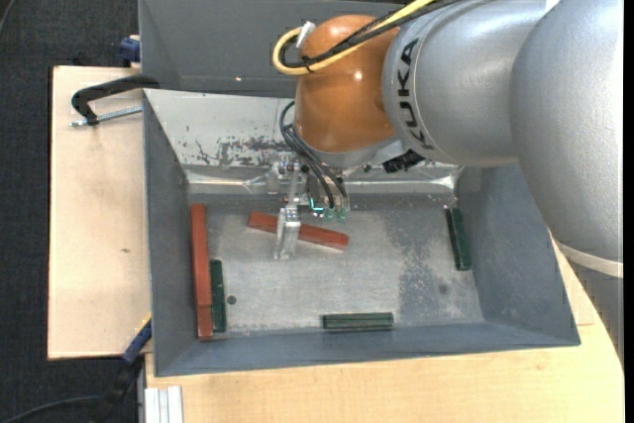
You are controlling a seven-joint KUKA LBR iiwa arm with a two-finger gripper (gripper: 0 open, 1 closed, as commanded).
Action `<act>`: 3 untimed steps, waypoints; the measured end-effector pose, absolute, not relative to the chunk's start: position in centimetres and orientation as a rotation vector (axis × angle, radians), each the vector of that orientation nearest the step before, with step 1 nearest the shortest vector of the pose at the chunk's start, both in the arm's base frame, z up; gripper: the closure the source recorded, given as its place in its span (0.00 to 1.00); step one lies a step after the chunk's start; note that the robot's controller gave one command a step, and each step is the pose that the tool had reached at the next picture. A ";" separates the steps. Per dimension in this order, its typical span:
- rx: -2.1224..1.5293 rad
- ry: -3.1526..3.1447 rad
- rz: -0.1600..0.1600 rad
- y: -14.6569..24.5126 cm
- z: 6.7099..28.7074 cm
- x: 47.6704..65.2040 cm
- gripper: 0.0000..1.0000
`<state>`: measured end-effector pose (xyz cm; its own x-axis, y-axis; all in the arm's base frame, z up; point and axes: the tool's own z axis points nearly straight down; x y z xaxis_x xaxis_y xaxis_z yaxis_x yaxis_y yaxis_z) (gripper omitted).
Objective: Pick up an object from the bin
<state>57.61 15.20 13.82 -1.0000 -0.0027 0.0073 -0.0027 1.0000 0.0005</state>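
Task status: pick not yet made, as far as the view shows. Claw (289, 239) is low in the bin (515, 312), over the middle of the floor toward the back wall, right at a short red-brown bar (323, 236) — whether it touches the bar or hangs just above it cannot be read from this angle. Claw state: cannot tell whether spread or pressed together; the orange cover (337, 84) hides much of it from above. The bar lies flat on the bin floor, so judged not lifted. Left to do, by my estimate: close on the bar, raise it clear of the bin. The thing itself: narrow, flat, straight stick, red-brown, lying slightly slanted with its right end a little nearer the front; the claw crosses it left of its middle. It lies alone, well apart from the rest — a long red bar (199, 253) along the left wall with a dark green bar (217, 297) just beside it, a second green bar (358, 320) near the front wall, a third green bar (458, 238) by the right wall. Thin and flat on metal: judged easier to pinch across its width than to get under
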 end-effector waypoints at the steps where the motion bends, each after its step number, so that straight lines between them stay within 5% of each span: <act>1: 0.170 -3.131 0.003 11.5 6.7 57.3 0.00; 2: 0.171 -3.137 -0.002 11.8 7.1 57.5 1.00; 3: 0.192 -3.150 -0.005 12.4 21.7 56.5 1.00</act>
